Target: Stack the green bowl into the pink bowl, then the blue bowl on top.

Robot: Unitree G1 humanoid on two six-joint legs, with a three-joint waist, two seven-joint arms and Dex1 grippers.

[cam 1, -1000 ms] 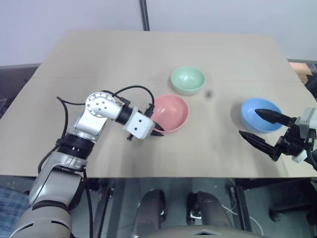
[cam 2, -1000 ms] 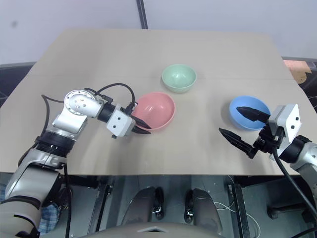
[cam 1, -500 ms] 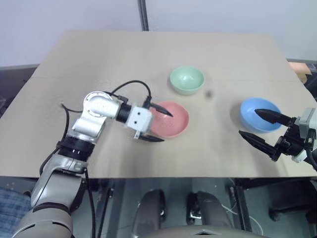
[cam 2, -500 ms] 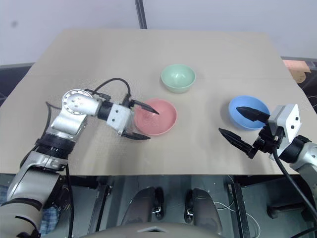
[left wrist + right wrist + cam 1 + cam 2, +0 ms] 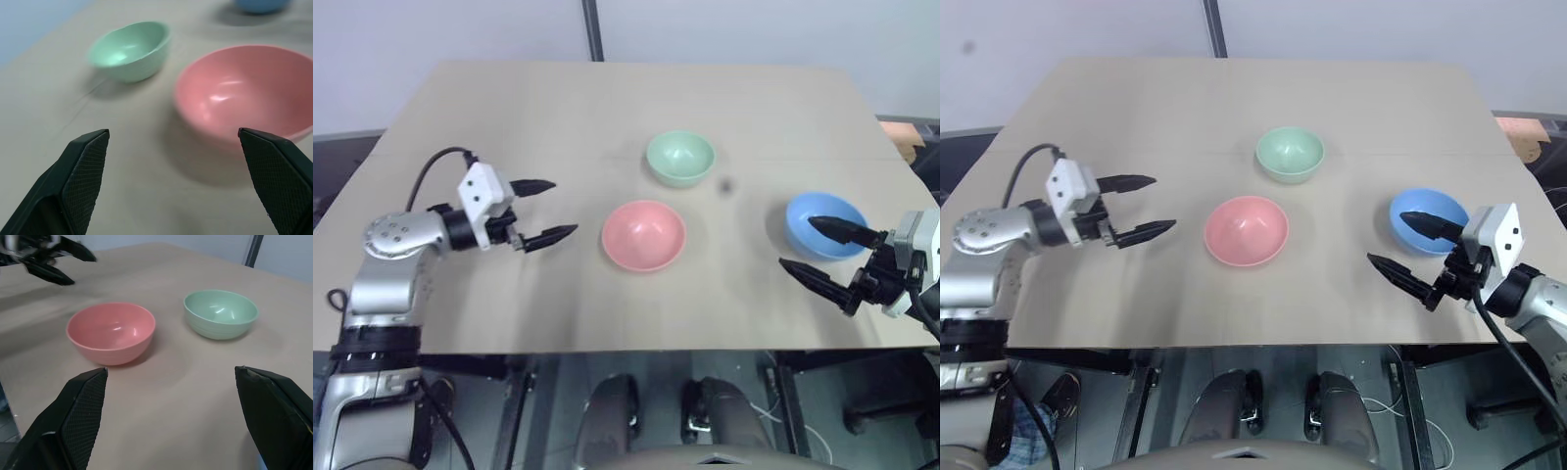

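Both grippers are hanging over the tan table (image 5: 509, 108) with nothing in them. Taking the pink bowl (image 5: 643, 234) as the landmark: the left gripper (image 5: 544, 210) is hovering well to the bowl's left, at about the same depth on the table, its two black fingers spread wide and pointing toward the bowl, clear of its rim. From the left wrist view the pink bowl (image 5: 249, 95) is sitting upright ahead of the parted fingertips (image 5: 90, 156), empty, with bare table between it and them.

On the other side of the pink bowl, the right gripper (image 5: 822, 253) is holding near the table's front right edge, well apart from the pink bowl. Its fingers are also gaping wide and gripping nothing; one finger is reaching over the blue bowl (image 5: 822, 219), the other is lying nearer the table's front edge, though I cannot tell whether the upper finger is touching the blue bowl's rim.

Behind the pink bowl and slightly to its right, the green bowl (image 5: 679, 157) is standing upright and empty, near it but not touching. Right of the pink bowl, well apart, the blue bowl is resting upright on the table. All three bowls are sitting separately, none stacked yet.
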